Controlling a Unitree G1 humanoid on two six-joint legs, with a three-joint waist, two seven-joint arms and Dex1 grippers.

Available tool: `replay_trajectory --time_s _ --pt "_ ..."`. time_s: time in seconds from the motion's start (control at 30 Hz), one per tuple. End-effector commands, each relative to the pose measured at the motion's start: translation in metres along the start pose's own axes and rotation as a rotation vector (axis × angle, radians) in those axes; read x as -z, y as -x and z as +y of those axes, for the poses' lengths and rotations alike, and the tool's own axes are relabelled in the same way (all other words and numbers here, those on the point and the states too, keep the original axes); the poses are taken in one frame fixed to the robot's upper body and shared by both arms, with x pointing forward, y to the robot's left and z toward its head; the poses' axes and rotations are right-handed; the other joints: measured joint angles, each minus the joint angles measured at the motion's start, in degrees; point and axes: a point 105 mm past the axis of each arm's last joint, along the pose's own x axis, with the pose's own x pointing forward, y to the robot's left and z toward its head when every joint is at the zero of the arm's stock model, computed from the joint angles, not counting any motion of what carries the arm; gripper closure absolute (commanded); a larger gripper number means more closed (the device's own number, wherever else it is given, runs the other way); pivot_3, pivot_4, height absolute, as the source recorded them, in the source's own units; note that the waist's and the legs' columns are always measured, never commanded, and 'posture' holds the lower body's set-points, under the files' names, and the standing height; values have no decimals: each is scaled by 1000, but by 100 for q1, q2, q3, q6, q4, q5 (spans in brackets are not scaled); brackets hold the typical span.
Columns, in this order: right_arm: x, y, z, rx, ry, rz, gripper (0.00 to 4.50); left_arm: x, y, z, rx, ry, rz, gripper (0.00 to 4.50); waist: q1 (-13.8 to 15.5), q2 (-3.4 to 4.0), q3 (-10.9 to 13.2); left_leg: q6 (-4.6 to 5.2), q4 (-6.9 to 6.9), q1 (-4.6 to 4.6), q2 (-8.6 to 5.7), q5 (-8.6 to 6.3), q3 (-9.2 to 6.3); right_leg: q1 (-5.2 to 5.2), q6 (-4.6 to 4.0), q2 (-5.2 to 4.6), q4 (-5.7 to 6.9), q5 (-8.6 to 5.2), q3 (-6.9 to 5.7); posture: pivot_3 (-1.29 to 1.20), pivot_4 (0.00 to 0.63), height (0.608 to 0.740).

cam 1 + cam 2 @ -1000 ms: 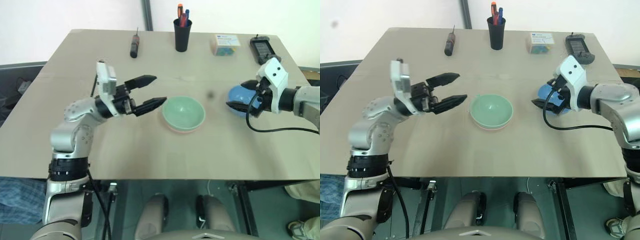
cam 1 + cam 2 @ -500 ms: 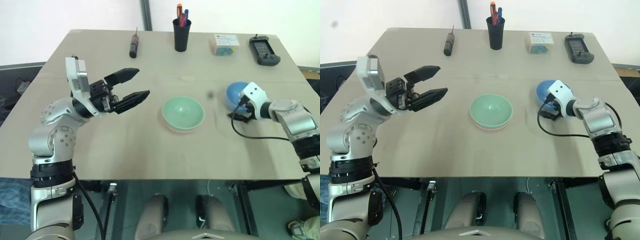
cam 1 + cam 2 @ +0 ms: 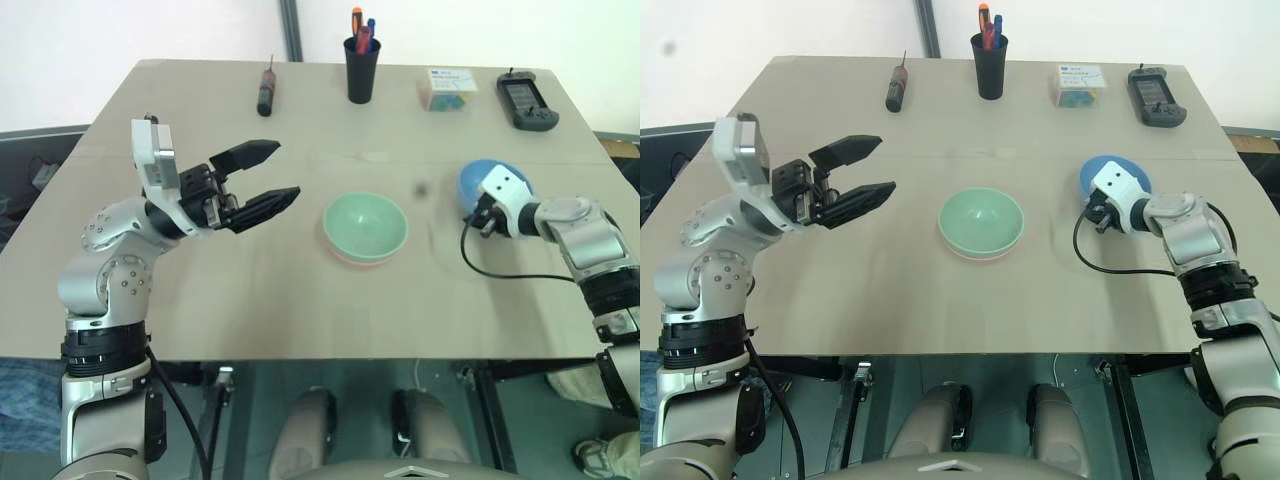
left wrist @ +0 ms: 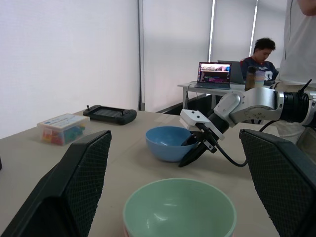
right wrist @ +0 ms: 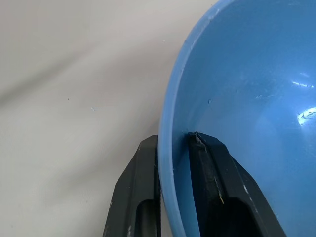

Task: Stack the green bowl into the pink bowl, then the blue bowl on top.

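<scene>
Right tool point(image 5: 173, 163) pinching blue bowl point(image 5: 247, 108) rim

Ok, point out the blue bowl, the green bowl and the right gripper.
blue bowl point(image 4: 165, 143): left wrist view, on its outer wall.
green bowl point(image 3: 365, 222): left eye view, on the inside bottom.
right gripper point(image 5: 174, 153): right wrist view, between the two black fingertips, which pinch the blue bowl's rim.

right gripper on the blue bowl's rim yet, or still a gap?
Touching. In the right wrist view the right gripper has one finger on each side of the blue bowl wall, both pressed against it.
</scene>
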Motion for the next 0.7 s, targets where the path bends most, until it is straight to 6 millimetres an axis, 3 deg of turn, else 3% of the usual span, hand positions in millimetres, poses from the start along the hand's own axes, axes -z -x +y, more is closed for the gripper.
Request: replay_trajectory --time_s 0.03,0.2,0.33,0.5,0.7 --pt "-32 16 -4 20 47 -95 4078 -10 2 1 3 -48 -16 101 -23 0 0 0 0 0 0 0 0 -1 0 0 1 0 0 0 150 740" --pt "-104 45 20 -50 211 -262 4078 -4 20 5 -49 -51 28 101 -89 8 5 7 -2 -1 2 -4 1 -7 0 0 3 0 3 0 150 740" --pt "-141 56 48 -122 299 -350 4078 1 36 7 -70 -64 93 101 -77 8 5 7 -5 -5 7 -4 6 -26 0 7 17 0 12 0 150 740" --pt "-165 55 80 -174 366 -398 4078 -2 53 10 -94 -79 135 101 -37 8 4 9 -4 -7 7 -5 5 -25 -1 4 16 0 10 0 150 740" --pt "-175 42 126 -288 411 -434 4078 0 74 21 -150 -90 186 101 -63 7 4 7 -3 -11 1 -5 6 -29 -1 0 16 0 10 0 150 740"
